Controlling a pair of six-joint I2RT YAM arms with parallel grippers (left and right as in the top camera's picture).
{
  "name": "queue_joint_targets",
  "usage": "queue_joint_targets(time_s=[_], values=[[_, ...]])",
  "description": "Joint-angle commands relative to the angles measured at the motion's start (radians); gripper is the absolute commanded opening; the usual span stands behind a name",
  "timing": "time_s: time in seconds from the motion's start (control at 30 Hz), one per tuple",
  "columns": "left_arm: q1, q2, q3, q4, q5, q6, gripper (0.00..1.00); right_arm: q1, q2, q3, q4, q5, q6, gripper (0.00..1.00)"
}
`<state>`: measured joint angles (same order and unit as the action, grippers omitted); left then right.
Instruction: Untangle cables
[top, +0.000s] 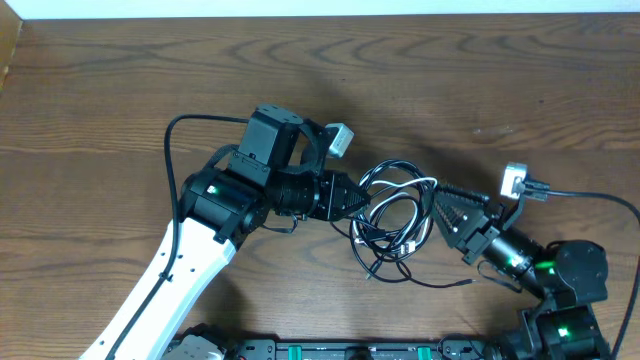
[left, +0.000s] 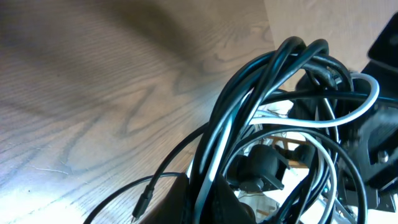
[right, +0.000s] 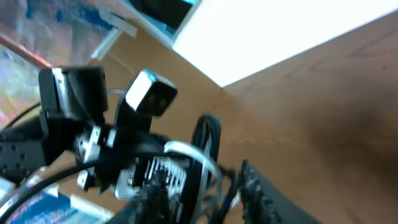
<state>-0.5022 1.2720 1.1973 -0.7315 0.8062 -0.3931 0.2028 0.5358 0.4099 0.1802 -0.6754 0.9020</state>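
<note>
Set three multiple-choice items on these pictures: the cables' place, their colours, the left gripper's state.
1. Where do the cables lie? A between the left gripper and right gripper; B left of the left gripper; C right of the right gripper.
2. Their colours? A red, blue; B black, white; C all yellow.
3. The left gripper is: A wide open; B shut on the cables; C out of view.
Key: 1 A, the overhead view shows the tangle between both tips. 2 B, black loops and a white cord. 3 B, cords bunch at its closed tip.
</note>
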Motion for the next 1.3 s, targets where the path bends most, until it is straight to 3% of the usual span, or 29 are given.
queue_joint_targets(time_s=[0.0,0.17,0.4,0.5,0.77,1.1,1.27], values=[[-0.002,0.002,-0.001,-0.005,0.024,-0.005,0.08,0.007,0.038,0.013,0.045,0.022,-0.005,0.3],[-0.002,0.002,-0.001,-0.012,0.024,-0.005,0.08,0.008,0.093,0.013,0.098,0.018,-0.005,0.16],[-0.002,0.002,-0.001,-0.012,0.024,-0.005,0.08,0.008,0.139,0.013,0.097,-0.012,-0.011,0.06],[-0.002,0.002,-0.001,-0.018,0.024,-0.005,0.08,0.006,0.145,0.013,0.096,0.021,-0.077,0.01],[-0.002,0.002,-0.001,-0.104,0.023,0.027,0.08,0.006,0.145,0.013,0.058,0.383,-0.227,0.01],[-0.002,0.002,-0.001,-0.165,-0.036,0.048,0.08,0.005,0.145,0.013,-0.053,0.712,-0.231,0.01],[-0.002,0.002,-0.001,-0.143,-0.127,0.048,0.08,0.006,0.145,0.013,-0.127,0.655,-0.231,0.07]])
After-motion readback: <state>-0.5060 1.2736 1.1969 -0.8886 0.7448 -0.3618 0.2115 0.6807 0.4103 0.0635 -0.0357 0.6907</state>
